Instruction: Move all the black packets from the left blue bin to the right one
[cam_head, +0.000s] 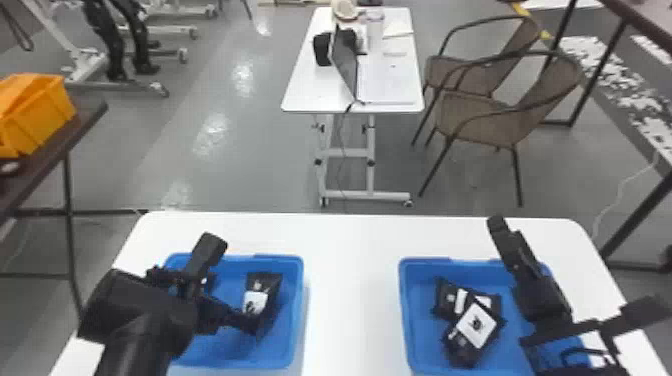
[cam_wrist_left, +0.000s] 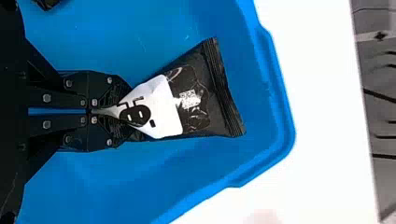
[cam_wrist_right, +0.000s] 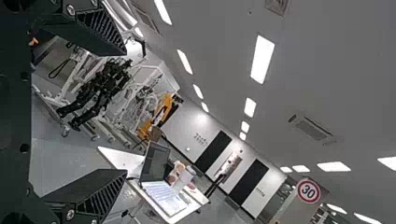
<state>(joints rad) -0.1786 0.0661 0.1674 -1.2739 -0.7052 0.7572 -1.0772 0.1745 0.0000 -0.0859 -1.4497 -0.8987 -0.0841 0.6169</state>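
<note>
In the head view my left gripper (cam_head: 250, 322) reaches down into the left blue bin (cam_head: 296, 310), shut on a black packet (cam_head: 265, 289) with a white label. The left wrist view has my left gripper (cam_wrist_left: 122, 112) pinching one narrow end of that packet (cam_wrist_left: 203, 105), whose wide sealed end lies over the blue floor. A corner of something black shows there. Two black packets (cam_head: 475, 325) overlap inside the right blue bin (cam_head: 406, 320). My right gripper (cam_head: 575, 270) is held above that bin's right side; in the right wrist view the right gripper (cam_wrist_right: 125, 112) is open and holds nothing.
Both bins stand on a white table (cam_head: 350, 280), with bare tabletop between them. Beyond it are a small white desk (cam_head: 300, 90) with a laptop (cam_head: 345, 65) and brown chairs (cam_head: 492, 117). An orange bin (cam_head: 37, 115) sits on a dark table at the far left.
</note>
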